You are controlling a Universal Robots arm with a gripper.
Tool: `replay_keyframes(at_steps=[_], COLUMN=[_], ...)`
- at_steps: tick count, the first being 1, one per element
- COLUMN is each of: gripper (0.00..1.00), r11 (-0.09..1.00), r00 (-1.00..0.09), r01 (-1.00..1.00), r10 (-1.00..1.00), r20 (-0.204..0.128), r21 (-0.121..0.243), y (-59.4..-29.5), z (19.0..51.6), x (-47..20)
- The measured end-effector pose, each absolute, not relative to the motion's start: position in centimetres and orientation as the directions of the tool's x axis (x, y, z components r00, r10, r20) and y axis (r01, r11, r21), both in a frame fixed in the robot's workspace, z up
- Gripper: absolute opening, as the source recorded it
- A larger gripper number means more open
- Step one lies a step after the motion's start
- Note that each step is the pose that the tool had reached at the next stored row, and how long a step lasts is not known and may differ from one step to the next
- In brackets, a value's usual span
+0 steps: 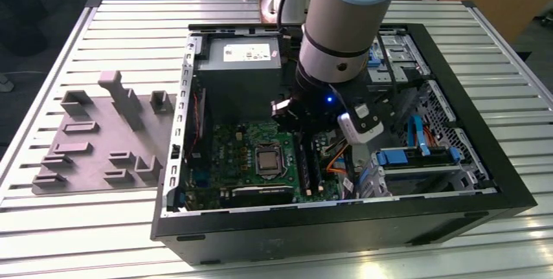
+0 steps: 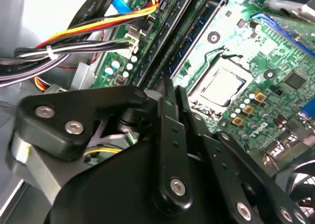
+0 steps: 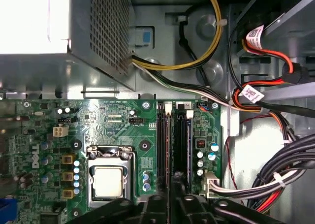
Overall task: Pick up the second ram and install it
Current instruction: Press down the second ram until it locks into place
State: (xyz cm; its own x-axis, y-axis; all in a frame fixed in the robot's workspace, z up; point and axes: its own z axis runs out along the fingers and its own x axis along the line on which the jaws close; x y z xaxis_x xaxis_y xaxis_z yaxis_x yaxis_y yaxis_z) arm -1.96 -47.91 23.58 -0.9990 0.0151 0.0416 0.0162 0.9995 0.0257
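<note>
First wrist view: jaws closing on the second ram (image 3: 170,150), upright over slots (image 3: 182,145).

My arm (image 1: 346,26) is the usual fat silver-grey tube with a pale blue cap ring up top and a black band lower down. There's a tiny blue light on the black wrist, plus a white-and-black camera block (image 1: 359,125). The gripper (image 2: 170,135) is all matte black linkage plates with shiny silver screws.

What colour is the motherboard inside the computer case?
Green, with a silver square chip; the motherboard shows best in the first wrist view.
</note>
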Motion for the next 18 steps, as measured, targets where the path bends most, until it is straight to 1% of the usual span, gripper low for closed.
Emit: replay_keyframes(at_steps=[1, 2, 3, 18], gripper=[0.20, 0.13, 0.11, 0.11], r11=[1.000, 1.000, 1.000, 0.999], r00=[-0.999, -0.999, -0.999, -0.999], r01=[0.016, 0.016, 0.016, 0.016], r10=[0.015, 0.015, 0.015, 0.015], r20=[0.042, 0.042, 0.042, 0.041], r21=[0.026, 0.026, 0.026, 0.028], y=[-47.9, -47.9, -47.9, -47.9], z=[23.6, 23.6, 23.6, 22.3], x=[-2.0, -2.0, -2.0, -1.9])
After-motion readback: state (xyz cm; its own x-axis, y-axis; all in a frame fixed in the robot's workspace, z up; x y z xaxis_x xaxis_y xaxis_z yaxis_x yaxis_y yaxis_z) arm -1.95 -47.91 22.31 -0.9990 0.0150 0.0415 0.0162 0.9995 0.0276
